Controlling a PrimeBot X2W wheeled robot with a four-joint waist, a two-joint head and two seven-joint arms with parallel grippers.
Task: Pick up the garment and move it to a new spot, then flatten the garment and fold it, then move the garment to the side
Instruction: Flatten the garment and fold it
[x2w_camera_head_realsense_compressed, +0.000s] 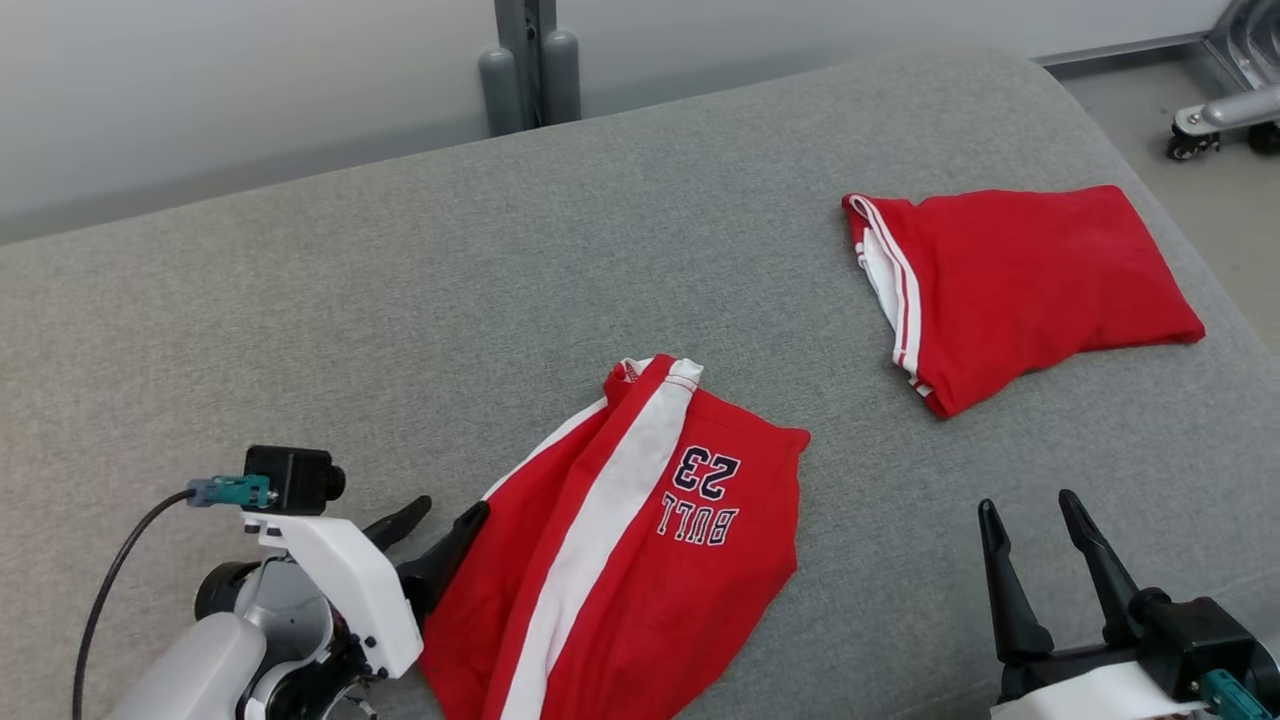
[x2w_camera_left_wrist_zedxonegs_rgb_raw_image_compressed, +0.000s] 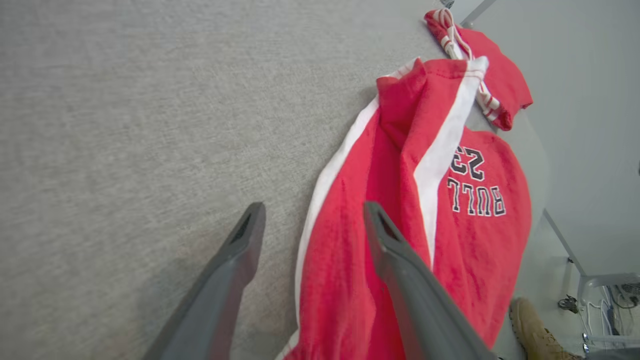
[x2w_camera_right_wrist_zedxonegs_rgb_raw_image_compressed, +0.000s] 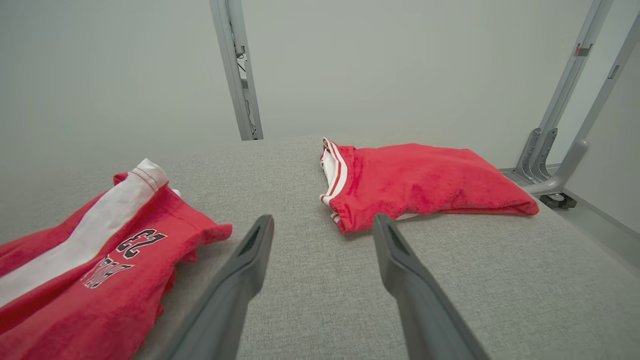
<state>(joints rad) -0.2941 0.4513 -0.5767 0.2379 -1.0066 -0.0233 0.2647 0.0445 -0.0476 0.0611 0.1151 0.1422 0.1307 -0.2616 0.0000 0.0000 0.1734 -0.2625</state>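
Nearest us, the left pincer (x2w_camera_head_realsense_compressed: 455, 505) stood wide and held nothing, one finger over the near-left edge of the red shorts (x2w_camera_head_realsense_compressed: 640, 530) and the other over bare surface (x2w_camera_head_realsense_compressed: 400, 300). The right pincer (x2w_camera_head_realsense_compressed: 1028, 502) was just as wide and empty, hovering off to the shorts' right. The shorts lay rumpled near the front middle, a ridge of cloth bunched along the white stripe (x2w_camera_head_realsense_compressed: 600, 520), so we judged flattening to be the step in hand. To do it well, we reckoned each pincer should close low on an outer corner, taking a single layer rather than the ridge. The two should then draw apart evenly until the stripe lay flat, without dragging the cloth off the front. Further back on the right, well apart, sat a folded red garment (x2w_camera_head_realsense_compressed: 1020, 290), which we meant to leave alone.
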